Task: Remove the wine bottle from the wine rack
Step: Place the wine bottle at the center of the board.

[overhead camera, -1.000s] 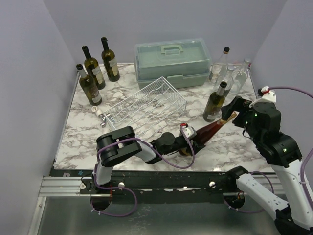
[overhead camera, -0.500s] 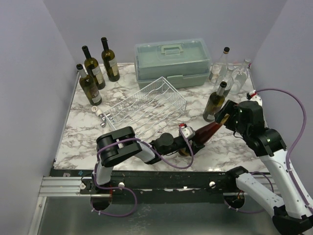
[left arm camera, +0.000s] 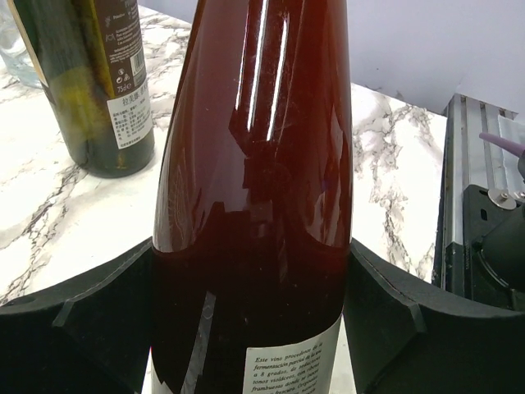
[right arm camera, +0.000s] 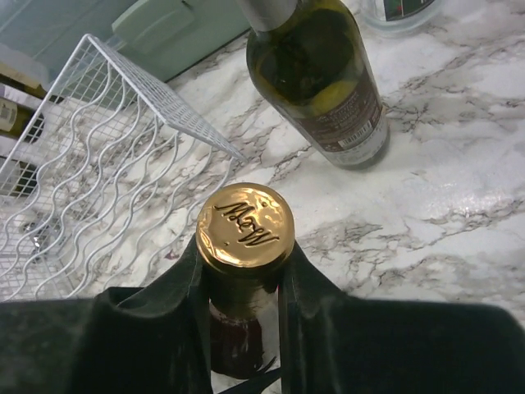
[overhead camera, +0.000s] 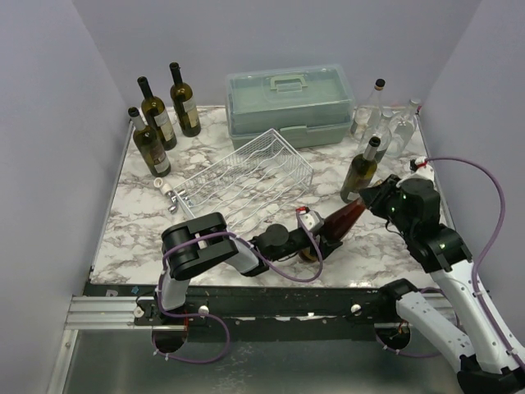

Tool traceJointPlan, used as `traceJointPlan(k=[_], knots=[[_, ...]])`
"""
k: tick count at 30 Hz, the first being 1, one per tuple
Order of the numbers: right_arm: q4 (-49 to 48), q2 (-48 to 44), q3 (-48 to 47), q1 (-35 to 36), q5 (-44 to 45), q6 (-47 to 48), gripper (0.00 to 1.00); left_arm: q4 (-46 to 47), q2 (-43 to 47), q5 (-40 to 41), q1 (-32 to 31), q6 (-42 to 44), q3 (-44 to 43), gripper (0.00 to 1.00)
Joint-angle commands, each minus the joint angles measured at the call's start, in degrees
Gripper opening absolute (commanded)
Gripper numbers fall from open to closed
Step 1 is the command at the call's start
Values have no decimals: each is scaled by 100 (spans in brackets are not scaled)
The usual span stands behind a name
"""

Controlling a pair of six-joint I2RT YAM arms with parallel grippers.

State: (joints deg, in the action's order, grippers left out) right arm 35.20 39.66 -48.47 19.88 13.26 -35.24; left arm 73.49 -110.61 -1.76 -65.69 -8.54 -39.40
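Eight bottles, one rack, one closed case! My left gripper clamps the wine bottle by its belly and my right gripper pinches its neck. It's tilted between them, beside the wine rack. Seven other bottles stand beyond.

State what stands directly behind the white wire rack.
A grey-green plastic case with a handle stands behind the wire rack, near the back wall. Anything behind the case itself is hidden.

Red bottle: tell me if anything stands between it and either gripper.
Nothing visible does. The left gripper holds the red bottle by its body; the right gripper is shut on its neck under the gold cap. The green bottle stands apart, beyond it.
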Motion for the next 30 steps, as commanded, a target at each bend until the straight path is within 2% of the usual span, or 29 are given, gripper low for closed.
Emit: traceJointPlan(k=[1, 2, 3, 4, 7, 10, 16, 26, 30], knots=[[-526, -324, 149, -3, 98, 666, 6, 142, -25, -69, -39, -78, 121, 0], [-544, -412, 190, -2, 119, 700, 0, 145, -10, -76, -47, -100, 145, 0], [-595, -499, 236, -4, 120, 777, 0, 144, 29, -90, -49, -119, 163, 1], [-641, -605, 260, -2, 138, 815, 0, 148, 56, -105, -48, -143, 184, 5], [-734, -849, 255, -2, 286, 942, 0, 143, 145, -159, -73, -199, 271, 30], [-788, -998, 198, -5, 456, 1104, 0, 143, 258, -268, -105, -290, 335, 62], [-886, -1253, 28, -2, 949, 1652, 0, 130, 562, -438, -139, -428, 509, 98], [-1470, -1499, -215, 1, 1570, 2952, 0, -521, 1464, -458, -144, -420, 877, 99], [-2147, -1504, -35, 7, 1798, 3661, 0, -1328, 1998, -454, -130, -516, 876, 99]])
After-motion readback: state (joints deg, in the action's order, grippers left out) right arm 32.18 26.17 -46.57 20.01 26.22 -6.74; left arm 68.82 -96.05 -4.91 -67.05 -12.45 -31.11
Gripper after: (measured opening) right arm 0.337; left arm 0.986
